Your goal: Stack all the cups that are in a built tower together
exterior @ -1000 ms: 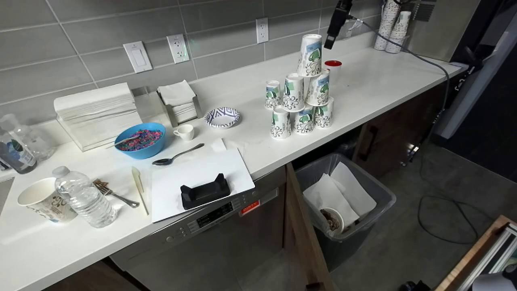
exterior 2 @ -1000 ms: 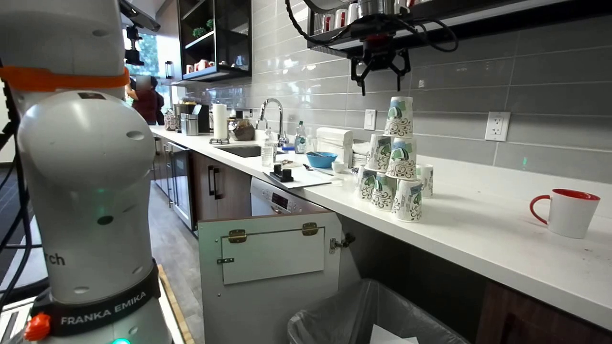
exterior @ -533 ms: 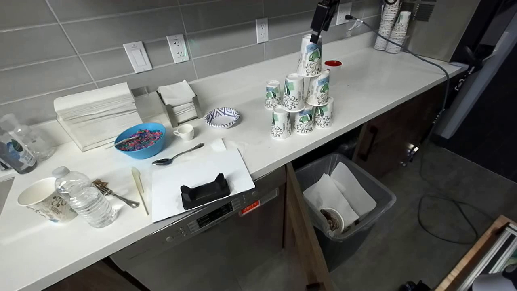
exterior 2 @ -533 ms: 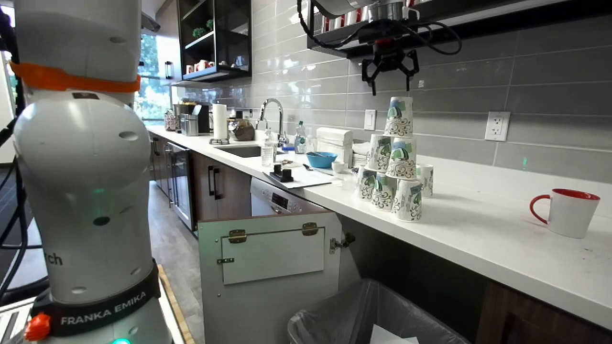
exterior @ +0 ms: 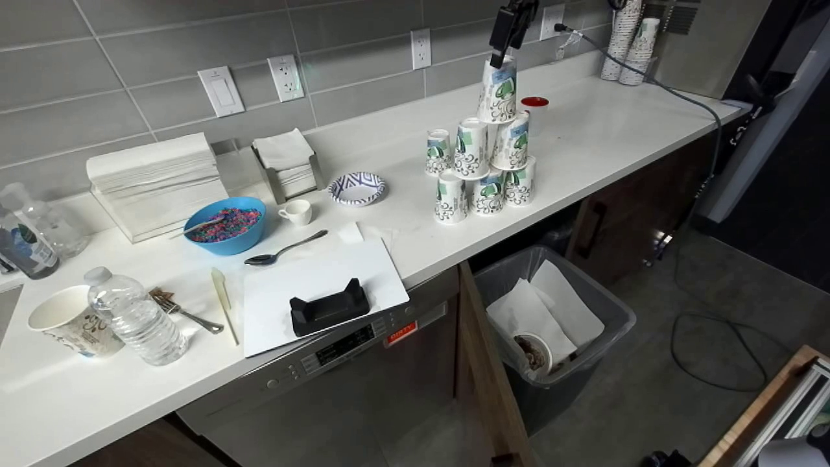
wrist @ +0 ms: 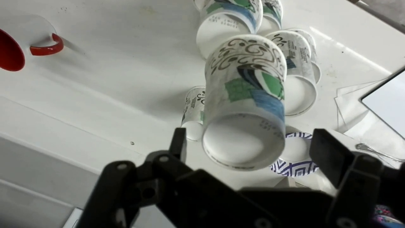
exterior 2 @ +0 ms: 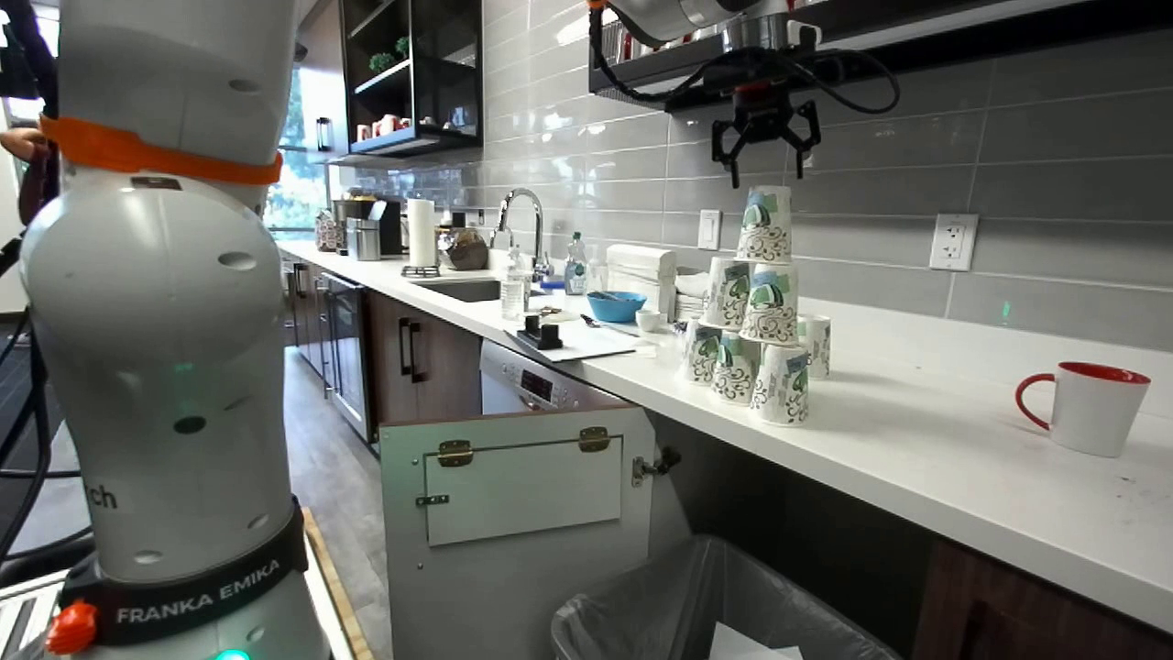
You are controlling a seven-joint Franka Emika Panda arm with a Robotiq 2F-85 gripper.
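Gray wall tiles [exterior 2: 880, 202] are rising behind a white countertop [exterior 2: 916, 422], where six paper cups [exterior 2: 770, 304] are standing upside down in a tower [exterior: 474, 148]: three are forming the base, two are resting above them, and the top cup [wrist: 243, 99] is sitting alone on those. Over it the gripper [exterior 2: 767, 181] is hanging, its fingers [wrist: 330, 155] standing wide apart; I cannot tell whether they are touching the cup. On the wall side of the tower, a seventh cup [exterior: 438, 153] is standing. Farther out, a red-handled mug [exterior 2: 1096, 412], a patterned bowl [exterior: 356, 189] and a blue bowl [exterior: 237, 245] are resting on the countertop.
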